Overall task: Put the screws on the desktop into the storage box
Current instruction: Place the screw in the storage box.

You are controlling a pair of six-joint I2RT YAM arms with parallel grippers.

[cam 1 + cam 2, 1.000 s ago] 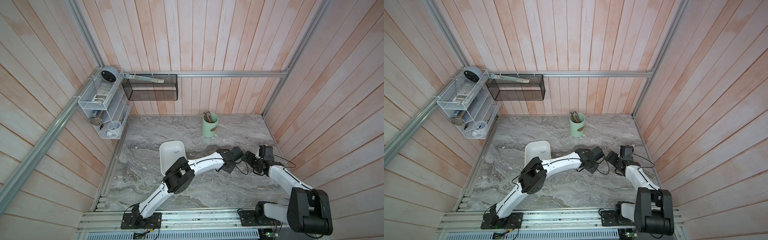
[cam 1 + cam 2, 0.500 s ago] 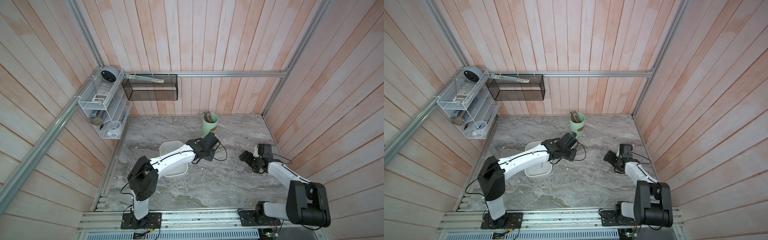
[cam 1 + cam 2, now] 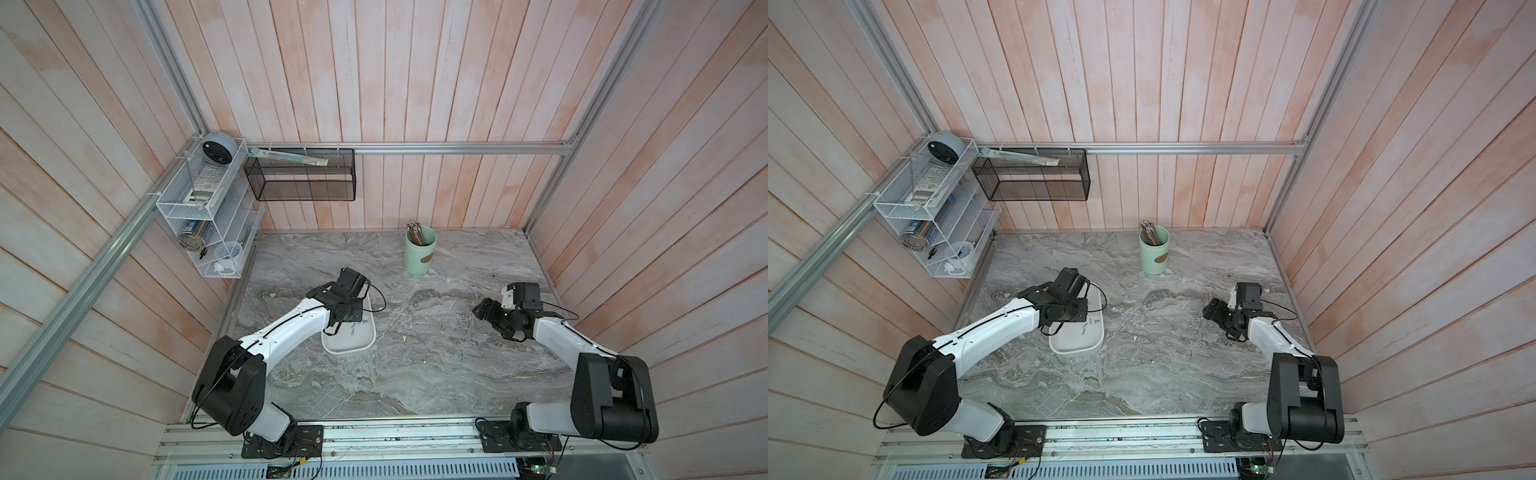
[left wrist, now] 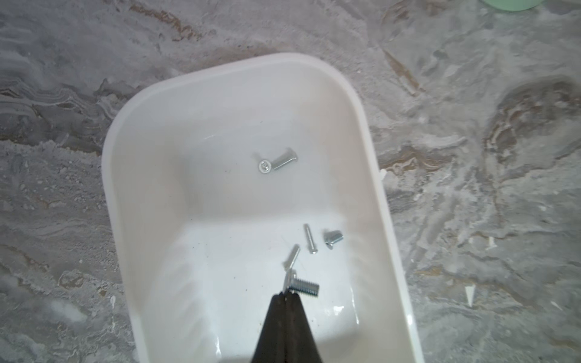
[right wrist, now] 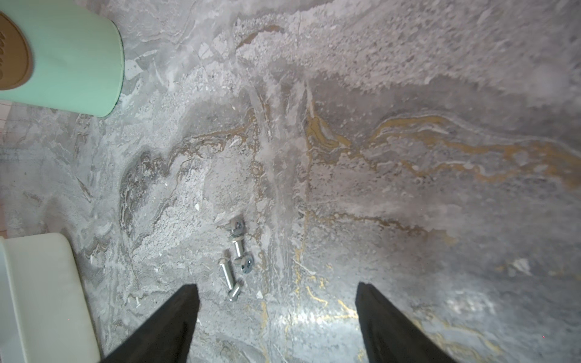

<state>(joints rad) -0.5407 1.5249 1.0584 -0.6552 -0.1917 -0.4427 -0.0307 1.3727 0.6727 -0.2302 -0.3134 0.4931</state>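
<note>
The white storage box [image 3: 350, 350] [image 3: 1076, 350] lies left of centre on the marble desktop [image 3: 415, 374]. Several screws [image 4: 314, 239] lie inside it, two more nearer its middle [image 4: 278, 162]. My left gripper [image 4: 286, 294] hangs over the box, shut, with a threaded screw [image 4: 303, 286] pinched by its head at the fingertips. In both top views the left wrist hides those fingers. A small cluster of screws [image 3: 461, 322] [image 3: 1192, 322] [image 5: 235, 261] lies on the desktop at the right. My right gripper [image 3: 478, 311] [image 5: 278, 286] stands open just beside them, nothing between its fingers.
A pale green cup [image 3: 420, 251] [image 5: 63, 56] holding brown sticks stands at the back of the desktop. A black mesh basket [image 3: 301, 180] and a white wire rack [image 3: 199, 216] hang on the walls at the back left. Wooden walls close in three sides.
My left arm has swung from beside the right gripper leftward to above the storage box. The right gripper's fingers have narrowed a little while staying by the screw cluster.
</note>
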